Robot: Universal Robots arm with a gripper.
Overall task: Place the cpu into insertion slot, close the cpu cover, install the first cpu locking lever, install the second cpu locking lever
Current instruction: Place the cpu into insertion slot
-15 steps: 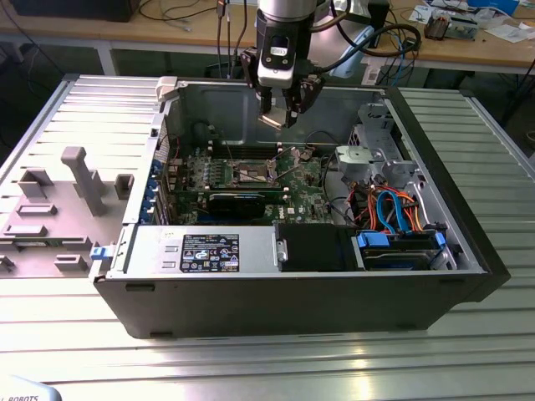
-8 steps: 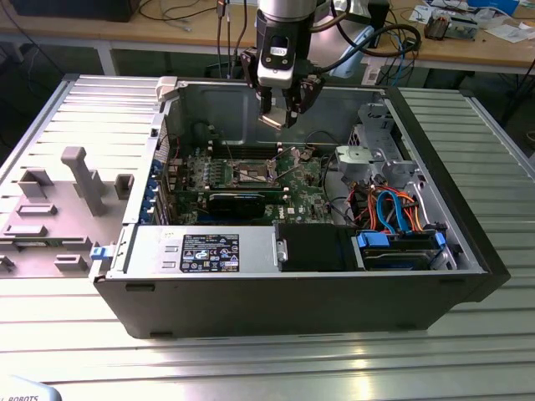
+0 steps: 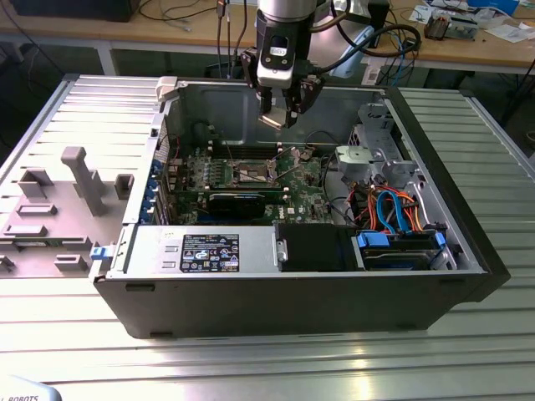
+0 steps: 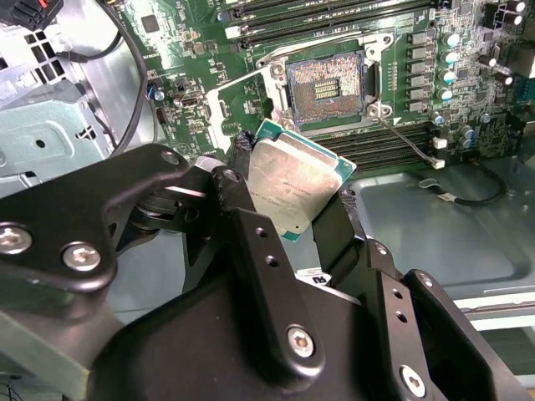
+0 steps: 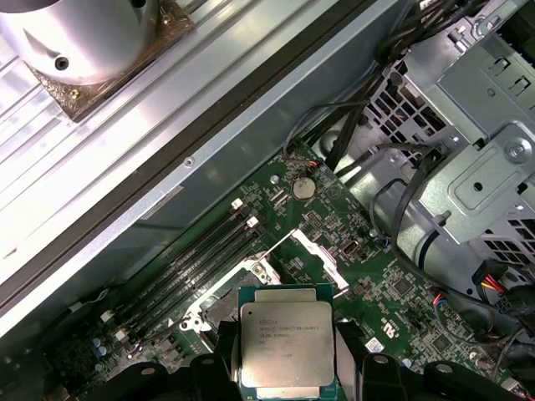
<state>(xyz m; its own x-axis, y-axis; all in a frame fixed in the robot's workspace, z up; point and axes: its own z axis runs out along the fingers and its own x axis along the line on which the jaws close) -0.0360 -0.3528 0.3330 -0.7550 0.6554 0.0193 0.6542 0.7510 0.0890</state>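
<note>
Clamps gripper (image 4: 292, 199) fingers (image 4: 242, 209) onto 2 opposite edges of the light, stiff cpu (image 4: 294, 177), poised above the insertion slot (image 4: 326, 83) with cpu cover (image 4: 238, 90) seemingly swung open; fragile underside, so best held by edges only.

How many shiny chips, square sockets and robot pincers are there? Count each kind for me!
Small flat square silver-topped chip: 1
Square metal-rimmed socket with dark centre: 1
Black robot pincer: 1
Total: 3
</note>
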